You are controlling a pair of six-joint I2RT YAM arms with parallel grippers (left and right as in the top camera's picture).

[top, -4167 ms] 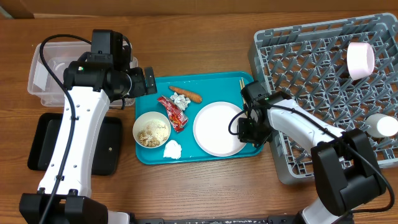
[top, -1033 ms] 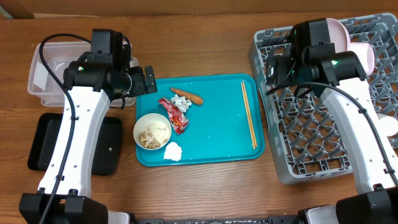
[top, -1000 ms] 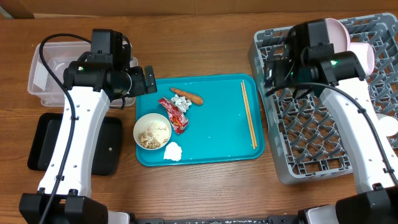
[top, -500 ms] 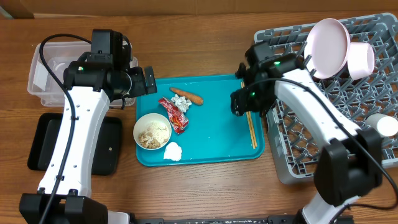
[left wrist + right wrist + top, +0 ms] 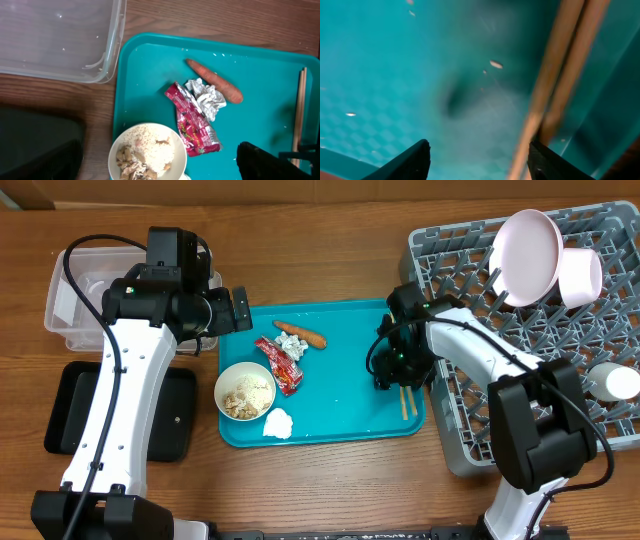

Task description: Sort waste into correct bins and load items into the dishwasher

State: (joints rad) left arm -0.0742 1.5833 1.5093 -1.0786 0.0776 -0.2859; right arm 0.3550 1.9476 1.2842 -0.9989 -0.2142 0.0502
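Observation:
The wooden chopsticks (image 5: 405, 397) lie along the teal tray's right edge; they also show in the right wrist view (image 5: 560, 75). My right gripper (image 5: 392, 375) is open, low over the tray, its fingers (image 5: 477, 160) straddling the tray floor beside the chopsticks. The pink plate (image 5: 527, 242) stands in the grey dish rack (image 5: 470, 430) next to a whitish cup (image 5: 582, 275). The white bowl (image 5: 245, 390) holds beige leftovers. The red wrapper (image 5: 280, 363), crumpled silver foil (image 5: 290, 340) and orange stick (image 5: 302, 332) lie on the tray. My left gripper (image 5: 232, 308) hovers at the tray's left corner; its jaws are open.
The teal tray (image 5: 340, 395) sits mid-table. A clear tub (image 5: 62, 300) is at the far left with a black tray (image 5: 75, 420) in front of it. A white scrap (image 5: 277, 422) lies by the bowl. A white object (image 5: 612, 382) rests at the rack's right edge.
My right arm carried the pink plate from the teal tray into the rack, left it standing there, then came back down to the chopsticks. The left arm has not moved.

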